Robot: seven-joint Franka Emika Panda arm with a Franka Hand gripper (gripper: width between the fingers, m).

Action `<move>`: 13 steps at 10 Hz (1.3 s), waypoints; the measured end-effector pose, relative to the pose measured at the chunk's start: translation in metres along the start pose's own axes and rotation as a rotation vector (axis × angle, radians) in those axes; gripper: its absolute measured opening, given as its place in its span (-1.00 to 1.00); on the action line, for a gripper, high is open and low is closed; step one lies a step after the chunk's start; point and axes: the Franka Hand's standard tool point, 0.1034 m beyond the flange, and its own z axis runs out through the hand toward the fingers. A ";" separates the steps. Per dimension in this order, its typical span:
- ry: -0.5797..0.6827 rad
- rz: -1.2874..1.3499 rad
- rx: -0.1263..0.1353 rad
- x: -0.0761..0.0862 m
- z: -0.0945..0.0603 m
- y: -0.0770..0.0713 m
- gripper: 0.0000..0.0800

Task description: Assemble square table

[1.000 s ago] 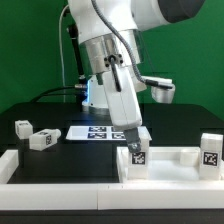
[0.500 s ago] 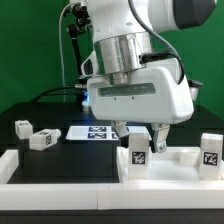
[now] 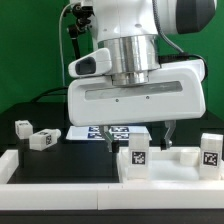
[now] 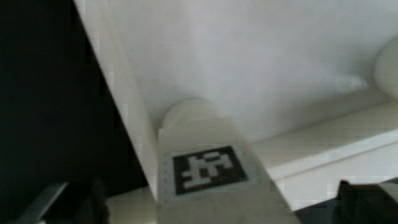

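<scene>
Green backdrop, black table: in the exterior view the square table's top (image 3: 176,159) lies at five o'clock, with one upright leg (image 3: 137,156) standing on it and another leg (image 3: 210,152) at four o'clock; two loose legs (image 3: 42,139) lie at nine o'clock. Above the upright leg hangs the gripper (image 3: 139,140), jaws spread wide either side of it, holding nothing. Each leg looks light, stiff and smooth, probably slippery, so pinch its flat sides mid-height; the broad top is better nudged at its rim

Plain green backdrop (image 3: 30,50) behind a matte black tabletop (image 3: 70,155) under even light.
</scene>
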 end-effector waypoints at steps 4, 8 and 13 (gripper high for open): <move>0.001 0.124 0.001 0.000 0.000 0.000 -0.27; -0.020 0.722 -0.002 -0.002 0.000 -0.001 -0.27; -0.107 1.292 0.085 0.002 -0.001 -0.002 0.00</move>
